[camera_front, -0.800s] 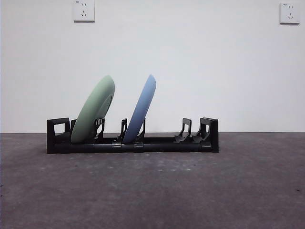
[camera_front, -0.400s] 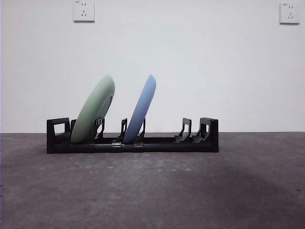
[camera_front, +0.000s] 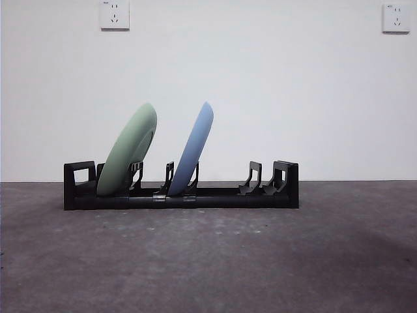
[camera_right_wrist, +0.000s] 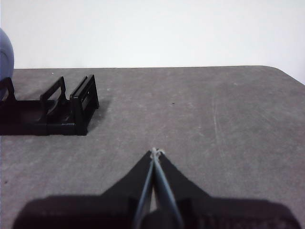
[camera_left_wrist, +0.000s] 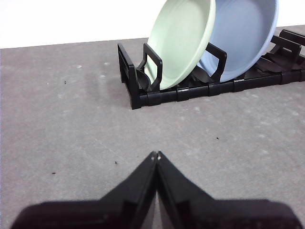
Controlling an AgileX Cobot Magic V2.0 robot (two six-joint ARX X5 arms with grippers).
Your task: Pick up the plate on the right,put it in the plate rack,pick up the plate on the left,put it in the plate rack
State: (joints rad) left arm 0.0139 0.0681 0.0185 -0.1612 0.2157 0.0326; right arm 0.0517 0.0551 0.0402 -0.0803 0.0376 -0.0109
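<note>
A: Scene status, biggest item first?

B: Grey table (camera_front: 208, 261) fills the lower part of the front view, with a white wall (camera_front: 293, 91) behind it. The plate rack (camera_front: 181, 194) sits across the middle of the table, long side facing the front camera.

A: Plates?

B: Both are in the rack. The green plate (camera_front: 130, 150) stands in a slot near one blocky end and leans over. The blue plate (camera_front: 194, 149) is in a slot near the middle, with the same lean. In the left wrist view the green plate (camera_left_wrist: 183, 43) partly overlaps the blue plate (camera_left_wrist: 243, 38). The dividers toward the other end hold nothing.

A: Grippers?

B: The left gripper (camera_left_wrist: 157, 155) has its jaws pressed together, holds nothing, and is over bare table, apart from the rack's green-plate end (camera_left_wrist: 143, 81). The right gripper (camera_right_wrist: 155, 151) is the same: jaws together, nothing held, well clear of the rack's other end (camera_right_wrist: 71, 112). Neither arm shows in the front view.

A: Small stuff?

B: Two wall sockets, one top left (camera_front: 115, 14) and one top right (camera_front: 396, 17).
</note>
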